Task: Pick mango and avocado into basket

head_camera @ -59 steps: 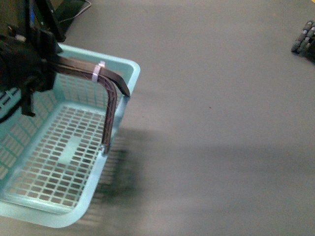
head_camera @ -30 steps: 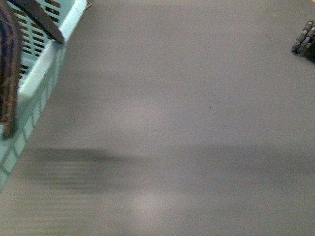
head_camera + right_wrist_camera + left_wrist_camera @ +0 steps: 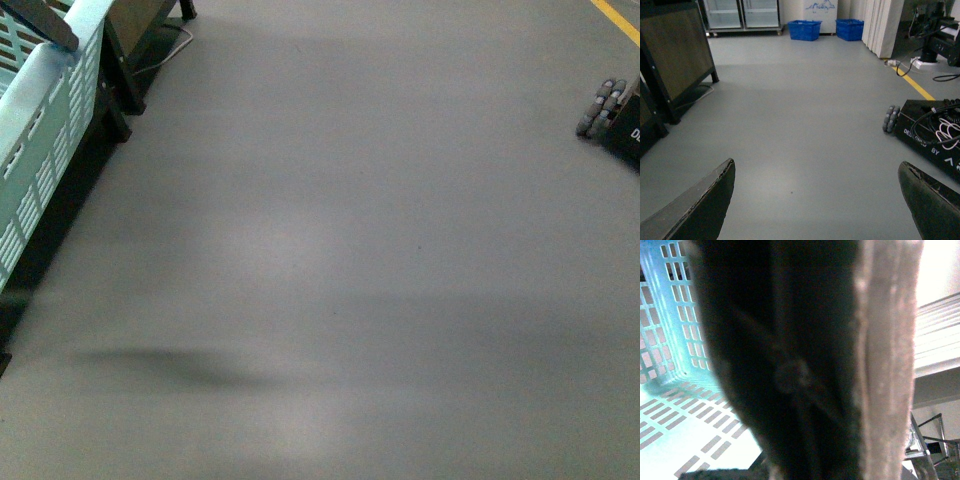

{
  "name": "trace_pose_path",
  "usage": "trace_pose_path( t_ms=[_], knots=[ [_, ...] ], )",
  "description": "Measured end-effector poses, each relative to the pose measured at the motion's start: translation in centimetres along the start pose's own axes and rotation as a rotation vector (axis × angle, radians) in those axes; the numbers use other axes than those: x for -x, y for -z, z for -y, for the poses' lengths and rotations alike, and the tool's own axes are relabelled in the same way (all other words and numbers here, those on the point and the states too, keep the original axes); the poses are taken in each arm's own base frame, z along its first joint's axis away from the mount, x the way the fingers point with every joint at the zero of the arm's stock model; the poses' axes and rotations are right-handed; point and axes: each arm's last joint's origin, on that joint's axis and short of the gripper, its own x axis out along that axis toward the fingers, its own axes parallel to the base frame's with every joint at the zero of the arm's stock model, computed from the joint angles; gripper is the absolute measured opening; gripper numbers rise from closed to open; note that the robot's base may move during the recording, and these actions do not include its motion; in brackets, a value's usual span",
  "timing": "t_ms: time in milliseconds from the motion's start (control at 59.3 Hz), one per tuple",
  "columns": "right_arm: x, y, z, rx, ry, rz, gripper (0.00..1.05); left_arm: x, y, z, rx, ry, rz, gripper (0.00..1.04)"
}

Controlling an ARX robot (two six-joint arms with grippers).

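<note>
Locating the basket (image 3: 40, 120): its pale turquoise slotted wall is seen at the far left edge of the front view, cut off by the frame, with a grey-brown handle end (image 3: 42, 22) lying over its rim.
Basket up close: lattice wall and floor are shown in the left wrist view (image 3: 670, 315), and nothing can be seen lying on the visible part.
Handle band: a grey-brown strip (image 3: 887, 365) is seen running upright just beside a dark blurred mass (image 3: 790, 375) that fills the middle of that view.
Left gripper: its fingers cannot be made out, so spread or closed cannot be told.
Right gripper (image 3: 815, 210): its dark fingers (image 3: 700, 210) are held wide apart over the grey floor (image 3: 350, 250), with nothing between them.
Beside the basket: black stand legs (image 3: 112, 90) are seen on the floor.
Floor mark: a soft shadow (image 3: 180, 365) is cast low on the left.
Far right: a black wheeled base (image 3: 930, 130) is parked near a yellow line (image 3: 917, 85).
Background: two blue crates (image 3: 805, 29) are set against the far wall.
</note>
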Motion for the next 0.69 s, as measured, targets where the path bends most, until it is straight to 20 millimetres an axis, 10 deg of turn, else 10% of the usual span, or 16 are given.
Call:
trace_pose_path(
  t_ms=[692],
  knots=[
    [0.00,0.00,0.00,0.000,0.000,0.000,0.96,0.00,0.00,0.00,-0.002,-0.001,0.001,0.14]
  ],
)
